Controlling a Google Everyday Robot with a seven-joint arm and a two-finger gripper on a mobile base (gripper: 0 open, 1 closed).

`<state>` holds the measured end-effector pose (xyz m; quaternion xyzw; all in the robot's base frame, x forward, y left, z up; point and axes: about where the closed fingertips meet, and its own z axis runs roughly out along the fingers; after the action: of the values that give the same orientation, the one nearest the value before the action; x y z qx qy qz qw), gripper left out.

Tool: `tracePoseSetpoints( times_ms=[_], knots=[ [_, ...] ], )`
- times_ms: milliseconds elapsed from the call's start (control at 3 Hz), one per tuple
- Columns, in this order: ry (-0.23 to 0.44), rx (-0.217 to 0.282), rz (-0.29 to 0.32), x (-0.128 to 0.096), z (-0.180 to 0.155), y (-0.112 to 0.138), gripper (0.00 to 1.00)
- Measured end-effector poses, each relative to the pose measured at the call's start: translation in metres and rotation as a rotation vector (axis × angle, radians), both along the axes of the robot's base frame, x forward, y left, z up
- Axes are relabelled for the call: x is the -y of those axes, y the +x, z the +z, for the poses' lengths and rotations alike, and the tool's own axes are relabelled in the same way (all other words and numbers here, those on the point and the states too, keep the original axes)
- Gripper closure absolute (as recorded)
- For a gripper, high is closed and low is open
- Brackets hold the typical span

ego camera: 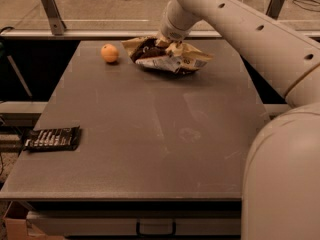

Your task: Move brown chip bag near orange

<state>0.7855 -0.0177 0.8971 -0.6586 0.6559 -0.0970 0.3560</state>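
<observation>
Brown chip bag [170, 61] lies crumpled toward the upper middle of the frame. Nearest, at the table's [150, 134] lower-left edge, rests a flat black wrapper [52, 138]. Farther back, the bag sits near the orange [109, 53], to its right, not touching. The gripper [164, 40] meets the bag's top; its grasp cannot be told.

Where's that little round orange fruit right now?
In the camera view, the small round orange sits far left on the grey table, just left of the crinkly brown chip bag; the robot's tool is at that bag's top.
</observation>
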Motion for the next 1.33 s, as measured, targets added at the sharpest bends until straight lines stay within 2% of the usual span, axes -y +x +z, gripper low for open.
tracePoseSetpoints(
  times_ms=[1000,1333],
  knots=[
    [-0.009,-0.004,0.079,-0.025,0.000,-0.016,0.13],
    [0.007,0.012,0.091,-0.033,0.014,-0.016,0.00]
  ],
)
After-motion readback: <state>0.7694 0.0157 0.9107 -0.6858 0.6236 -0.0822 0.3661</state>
